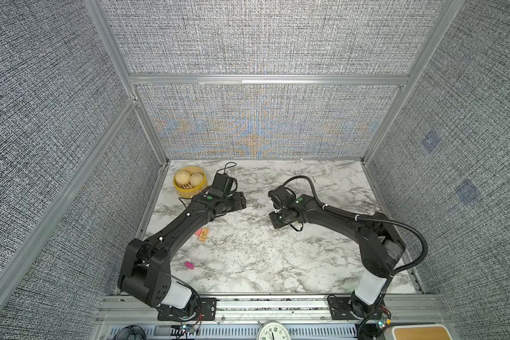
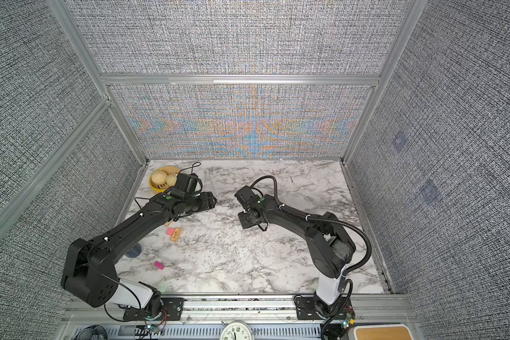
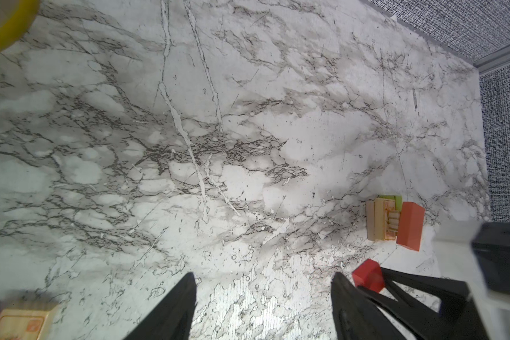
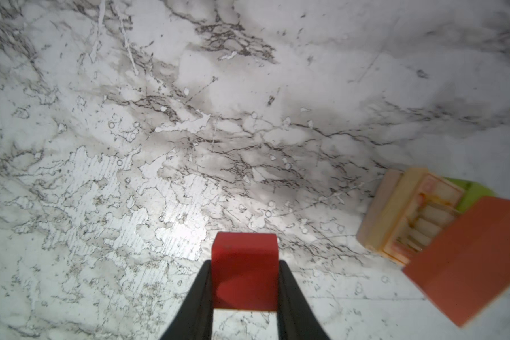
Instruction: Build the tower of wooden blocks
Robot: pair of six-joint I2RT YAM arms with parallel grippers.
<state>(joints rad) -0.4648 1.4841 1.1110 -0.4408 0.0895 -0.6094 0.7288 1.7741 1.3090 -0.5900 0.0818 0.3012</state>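
My right gripper is shut on a red cube; in the left wrist view the same red cube shows between its black fingers. Beside it, not touching, stands the tower: tan blocks with a lime-green piece and an orange bar on top, also in the left wrist view as the tower. My left gripper is open over bare marble, seen in a top view as the left gripper. In both top views the right arm hides the tower and the cube.
Loose blocks lie by the left arm: a pink and a printed tan one, and a magenta one. A yellow steamer with buns stands at the back left. A dark mug shows under the left arm. Walls enclose the table.
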